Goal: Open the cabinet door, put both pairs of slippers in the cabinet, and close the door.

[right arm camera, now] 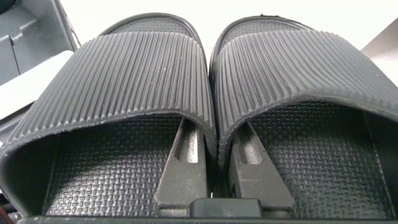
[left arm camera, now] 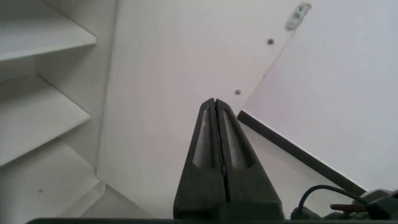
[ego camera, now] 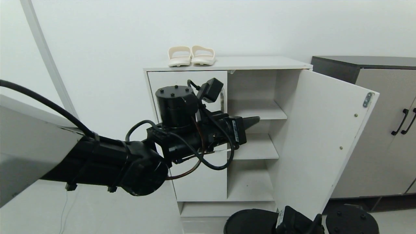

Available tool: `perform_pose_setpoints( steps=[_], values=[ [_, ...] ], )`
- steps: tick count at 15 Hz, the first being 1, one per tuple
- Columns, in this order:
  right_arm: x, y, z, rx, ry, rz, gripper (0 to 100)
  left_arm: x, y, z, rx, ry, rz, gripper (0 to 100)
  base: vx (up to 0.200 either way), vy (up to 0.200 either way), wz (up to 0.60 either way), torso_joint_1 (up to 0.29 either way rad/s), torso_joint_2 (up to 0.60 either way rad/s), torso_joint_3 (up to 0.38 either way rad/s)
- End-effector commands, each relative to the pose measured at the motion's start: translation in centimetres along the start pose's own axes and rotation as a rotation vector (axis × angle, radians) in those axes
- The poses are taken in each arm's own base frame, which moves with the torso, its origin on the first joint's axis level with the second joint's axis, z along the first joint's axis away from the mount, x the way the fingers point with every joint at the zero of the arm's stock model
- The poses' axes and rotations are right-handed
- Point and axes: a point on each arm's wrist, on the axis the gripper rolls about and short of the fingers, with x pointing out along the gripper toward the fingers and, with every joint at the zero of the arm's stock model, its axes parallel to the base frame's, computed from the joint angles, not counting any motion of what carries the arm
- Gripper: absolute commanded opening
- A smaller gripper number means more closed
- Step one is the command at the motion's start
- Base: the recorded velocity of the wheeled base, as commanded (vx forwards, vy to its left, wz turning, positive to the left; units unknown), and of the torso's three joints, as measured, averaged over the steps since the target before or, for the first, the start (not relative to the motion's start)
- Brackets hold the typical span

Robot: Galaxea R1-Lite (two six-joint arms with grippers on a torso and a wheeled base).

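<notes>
The white cabinet [ego camera: 227,63] has its right door [ego camera: 321,139] swung open, and bare shelves [ego camera: 260,113] show inside. A cream pair of slippers [ego camera: 191,56] rests on the cabinet top. My left gripper [ego camera: 256,119] is shut on nothing and held at the opening by the middle shelves. In the left wrist view the left gripper [left arm camera: 215,106] points at the inner face of the door [left arm camera: 186,62]. Low in front of the cabinet, my right gripper [right arm camera: 214,140] is shut on the black pair of slippers [right arm camera: 137,68], one finger inside each, pinching their touching inner walls. The black pair of slippers [ego camera: 250,221] also shows in the head view.
The cabinet's left door [ego camera: 185,78] is closed behind my left arm. A dark grey cabinet [ego camera: 383,130] with black handles stands to the right, close behind the open door's edge. A white wall runs behind both.
</notes>
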Motion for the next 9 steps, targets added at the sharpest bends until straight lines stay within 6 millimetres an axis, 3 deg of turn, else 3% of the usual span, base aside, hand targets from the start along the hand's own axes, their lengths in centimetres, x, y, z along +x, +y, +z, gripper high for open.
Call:
perform_pose_setpoints(
  steps=[1, 3, 5, 9],
  values=[
    [0.5, -1.0, 0.4, 0.018, -0.011, -0.047, 0, -1.4, 0.3, 1.1, 0.010, -0.030, 0.023, 0, 0.000, 0.000, 0.00, 0.000, 0.00, 0.000],
    [2.9, -4.8, 1.7, 0.101, -0.053, -0.337, 0, -5.0, 1.0, 3.4, 0.028, -0.084, 0.090, 0, 0.000, 0.000, 0.00, 0.000, 0.00, 0.000],
    [5.7, -7.1, 3.3, 0.206, -0.130, -0.521, 0, -8.6, 0.8, 4.0, 0.033, -0.105, 0.148, 0, 0.000, 0.000, 0.00, 0.000, 0.00, 0.000],
    [9.4, -11.6, 5.4, 0.280, -0.253, -0.892, 0, -17.3, -3.0, 5.2, 0.082, -0.185, 0.271, 0, 0.000, 0.000, 0.00, 0.000, 0.00, 0.000]
  ],
)
